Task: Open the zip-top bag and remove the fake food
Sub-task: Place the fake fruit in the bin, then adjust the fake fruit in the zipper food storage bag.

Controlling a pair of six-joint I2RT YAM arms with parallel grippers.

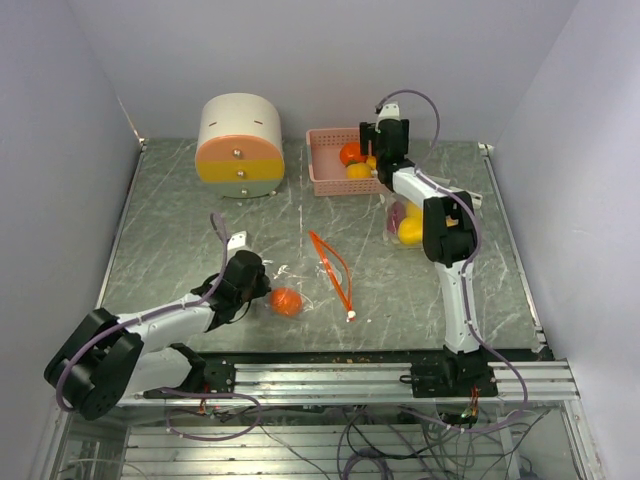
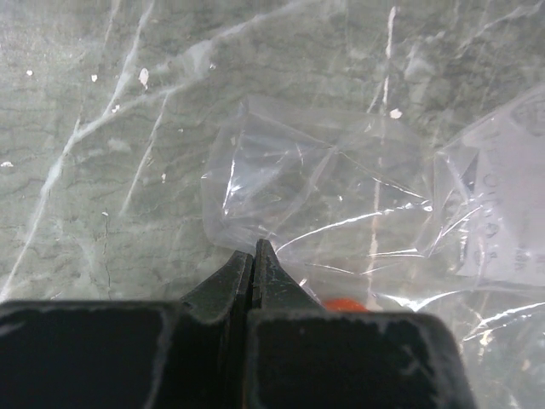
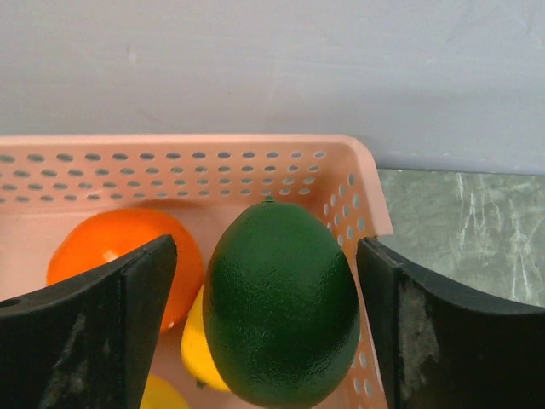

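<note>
Lilac-grey walls close in a table [image 1: 180, 230] topped with grey-green marble-look sheet veined in white. A metal rail [image 1: 350, 375] runs along its near edge. At the far left stands a round drawer box [image 1: 240, 148], cream on top with an orange and a yellow drawer; no writing shows on it. Just right of it, against the far edge, sits a pink perforated basket [image 3: 213, 170].

Near the middle the clear bag [image 2: 324, 187] lies crumpled on the table, with its orange zip strip [image 1: 338, 268] along its right side. An orange ball [image 1: 286, 301] of fake food sits under the film at the bag's near end. The left gripper [image 2: 254, 249] is low at the bag's left edge. Its fingers are pressed together, and a fold of the film is pinched at their tips. A pale label [image 2: 511, 230] on the bag carries faint grey print, too blurred to read.

The right gripper [image 3: 266, 247] hangs over the basket's right end with its fingers spread wide. A green fruit [image 3: 281, 315] sits between them with a gap on either side. Behind it in the basket lie an orange fruit [image 3: 119, 247] and a yellow fruit [image 3: 197, 349]. On the table just near of the basket, a yellow piece [image 1: 410, 233] and a dark purple piece [image 1: 396, 214] lie together, partly hidden by the right arm.
</note>
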